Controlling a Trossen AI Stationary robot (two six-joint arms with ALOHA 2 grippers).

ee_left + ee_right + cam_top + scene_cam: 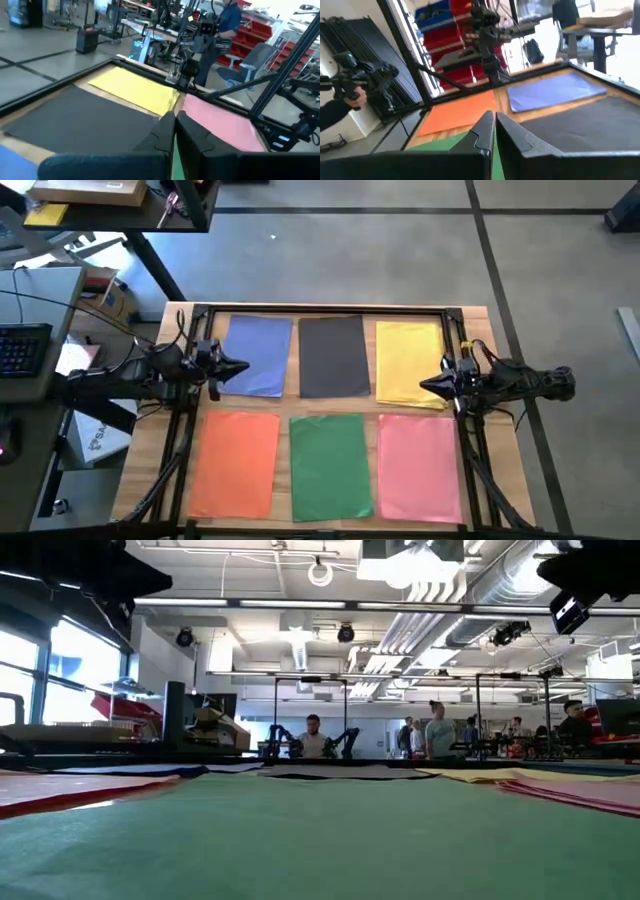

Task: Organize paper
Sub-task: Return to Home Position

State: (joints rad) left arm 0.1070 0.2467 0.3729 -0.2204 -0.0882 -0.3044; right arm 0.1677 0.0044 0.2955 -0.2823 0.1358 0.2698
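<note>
Paper (330, 465) in six colours overhead — wrist views alone show jaws closed.

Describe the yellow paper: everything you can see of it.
The yellow paper is thin, plain and rectangular. It lies flat on the wooden table, in the high view's upper row on the right arm's side. The dark grey paper lies beside it, a strip of wood between them. The pink paper lies below it. Its lower corner looks uneven, like several sheets. The right tool hangs over its outer edge; contact cannot be told.
</note>
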